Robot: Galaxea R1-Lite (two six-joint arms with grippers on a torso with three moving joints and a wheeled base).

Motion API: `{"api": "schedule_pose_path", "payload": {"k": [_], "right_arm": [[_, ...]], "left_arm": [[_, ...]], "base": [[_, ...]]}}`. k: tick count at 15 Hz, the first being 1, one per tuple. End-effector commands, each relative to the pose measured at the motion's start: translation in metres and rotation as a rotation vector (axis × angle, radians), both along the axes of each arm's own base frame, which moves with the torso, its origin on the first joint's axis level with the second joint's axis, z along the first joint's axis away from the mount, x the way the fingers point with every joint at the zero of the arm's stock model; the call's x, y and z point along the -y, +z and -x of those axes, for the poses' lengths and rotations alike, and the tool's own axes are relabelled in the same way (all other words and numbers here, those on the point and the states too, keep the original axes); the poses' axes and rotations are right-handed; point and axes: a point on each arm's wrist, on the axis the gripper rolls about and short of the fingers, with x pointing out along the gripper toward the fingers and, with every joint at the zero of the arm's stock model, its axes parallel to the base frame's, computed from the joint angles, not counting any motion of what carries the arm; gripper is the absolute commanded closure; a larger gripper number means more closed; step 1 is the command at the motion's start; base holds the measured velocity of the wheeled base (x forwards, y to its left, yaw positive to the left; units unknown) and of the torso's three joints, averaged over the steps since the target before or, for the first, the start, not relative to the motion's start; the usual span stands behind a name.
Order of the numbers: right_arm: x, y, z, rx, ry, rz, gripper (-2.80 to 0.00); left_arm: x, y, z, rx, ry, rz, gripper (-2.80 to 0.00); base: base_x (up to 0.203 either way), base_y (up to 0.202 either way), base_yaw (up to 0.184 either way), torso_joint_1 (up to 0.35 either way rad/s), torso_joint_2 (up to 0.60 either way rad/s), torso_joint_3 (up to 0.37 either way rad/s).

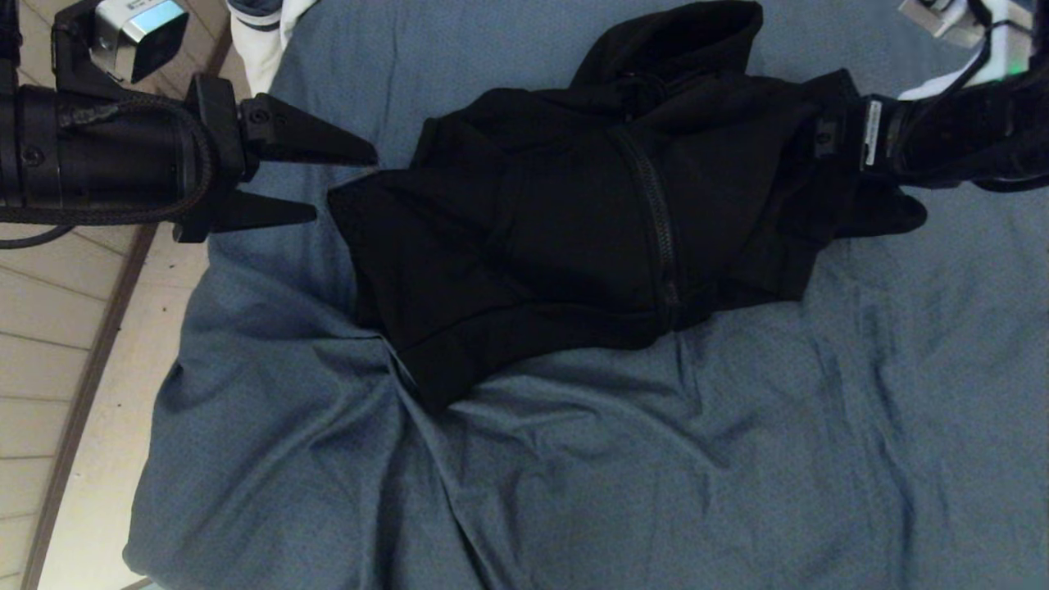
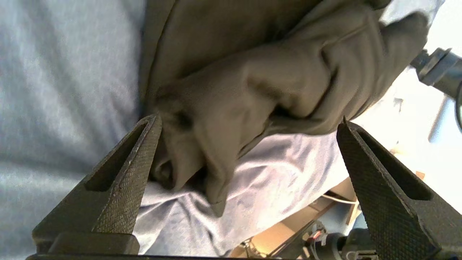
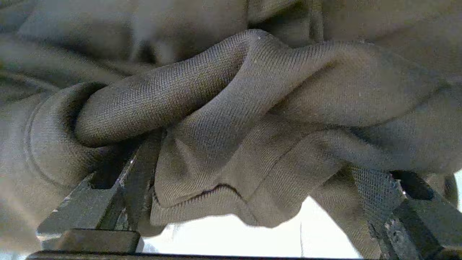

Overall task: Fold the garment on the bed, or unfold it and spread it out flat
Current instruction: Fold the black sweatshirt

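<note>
On the wide bed with its plain blue-grey fabric sheet lies the large black long-sleeved hoodie, bunched into a loose heap near the far half of the mattress in the head view. Its full-length front zipper runs down the middle of the heap, and the hood is crumpled at the far end. The banded bottom hem faces the near side, resting on the wrinkled sheet.

At the bed's left edge hangs the left pincer, its two pointed black fingers spread wide apart, released and grasping nothing. Its tips sit just beside the left edge of the hoodie, apart from the cloth. The left wrist view shows the same: both ribbed fingers stand well apart, with the folded cloth ahead of them and sheet between.

Across the heap, the right pincer is pushed into the hoodie's right side, so the head view shows only its wrist against the black cloth. From the right wrist view its fingers stand wide apart, with folds of knit fabric draped over and between them; they are not clenched on it.

A pale tiled floor shows beyond the bed's left edge.
</note>
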Motion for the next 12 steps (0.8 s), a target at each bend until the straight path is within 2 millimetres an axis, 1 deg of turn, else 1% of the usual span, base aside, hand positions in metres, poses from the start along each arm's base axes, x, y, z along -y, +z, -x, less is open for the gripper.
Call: {"api": "schedule_pose_path", "payload": {"k": [1, 4, 5, 7, 8, 9, 10, 11, 12], "right_arm": [[0.002, 0.0, 0.014, 0.002, 0.006, 0.001, -2.8], [0.0, -0.013, 0.007, -0.018, 0.014, 0.01, -2.8], [0.0, -0.02, 0.004, -0.016, 0.016, 0.02, -2.8], [0.0, -0.019, 0.002, 0.103, 0.019, 0.019, -2.8], [0.0, -0.019, 0.003, 0.113, 0.02, 0.02, -2.8], [0.0, -0.013, 0.004, 0.139, 0.022, 0.018, -2.8], [0.0, -0.015, 0.004, 0.139, 0.022, 0.02, -2.8], [-0.001, -0.016, 0.004, 0.137, 0.025, 0.025, 0.0], [-0.002, -0.012, 0.005, 0.146, 0.028, 0.024, 0.0]], "left_arm": [[0.001, 0.005, -0.001, 0.013, -0.007, 0.008, -2.8], [0.002, 0.007, -0.002, 0.046, -0.012, -0.011, -2.8], [0.002, 0.006, -0.004, 0.042, -0.013, -0.013, -2.8], [0.004, 0.003, -0.009, 0.028, -0.011, -0.019, -2.8], [0.004, 0.003, -0.01, 0.028, -0.011, -0.019, -2.8], [0.004, 0.002, -0.01, 0.027, -0.012, -0.019, -2.8], [0.005, 0.002, -0.01, 0.024, -0.013, -0.02, -2.8], [0.005, 0.002, -0.01, 0.024, -0.015, -0.02, -2.8], [0.005, 0.001, -0.011, 0.024, -0.014, -0.02, -2.8]], "base": [[0.0, 0.0, 0.0, 0.0, 0.0, 0.0], [0.0, 0.0, 0.0, 0.0, 0.0, 0.0], [0.0, 0.0, 0.0, 0.0, 0.0, 0.0], [0.0, 0.0, 0.0, 0.0, 0.0, 0.0], [0.0, 0.0, 0.0, 0.0, 0.0, 0.0], [0.0, 0.0, 0.0, 0.0, 0.0, 0.0], [0.0, 0.0, 0.0, 0.0, 0.0, 0.0], [0.0, 0.0, 0.0, 0.0, 0.0, 0.0], [0.0, 0.0, 0.0, 0.0, 0.0, 0.0]]}}
